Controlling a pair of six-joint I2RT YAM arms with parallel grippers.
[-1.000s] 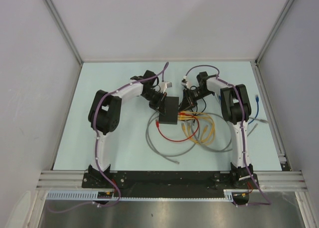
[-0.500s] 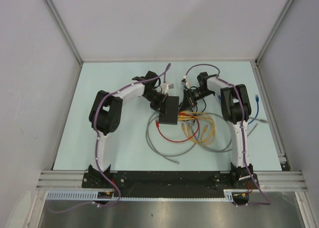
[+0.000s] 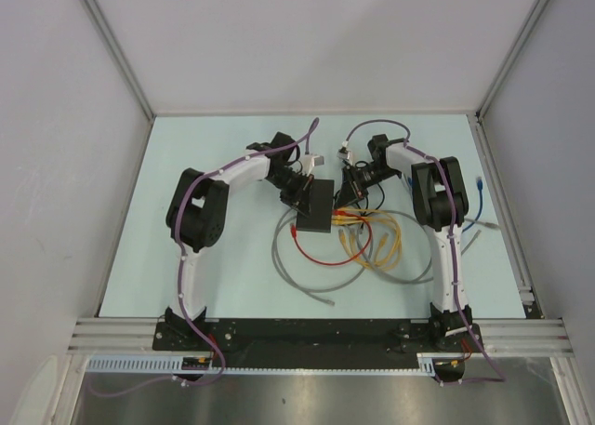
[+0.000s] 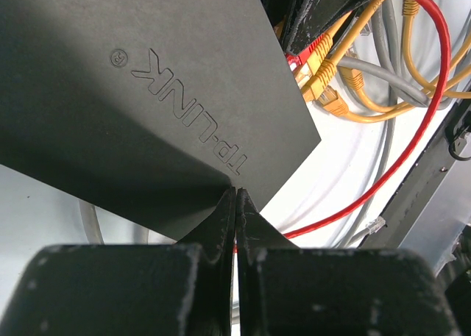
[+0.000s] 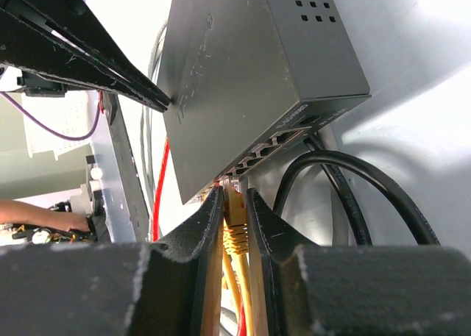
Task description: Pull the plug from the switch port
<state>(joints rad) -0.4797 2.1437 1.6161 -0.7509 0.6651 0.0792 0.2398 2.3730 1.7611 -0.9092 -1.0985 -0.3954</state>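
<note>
The switch [image 3: 316, 207] is a flat black box in the middle of the table, marked TP-LINK in the left wrist view [image 4: 147, 93]. Several yellow plugs and a red one sit in its socket row [image 5: 276, 141]. My right gripper [image 3: 347, 202] is shut on a yellow plug [image 5: 235, 212] that sits in a socket, one finger on each side [image 5: 234, 196]. My left gripper [image 3: 299, 193] is shut and empty, its tips [image 4: 235, 194] pressed on the switch's top near its edge. Its fingers [image 5: 88, 56] also show in the right wrist view.
Yellow cables [image 3: 376, 241], a red cable [image 3: 321, 254] and a grey cable [image 3: 296, 274] loop on the table in front of the switch. A black power cable [image 5: 346, 181] leaves the switch's end. Blue cable [image 3: 479, 191] lies at the right edge.
The left arm and the switch shifted very slightly a second ago. Nothing has visibly moved in the last half second.
</note>
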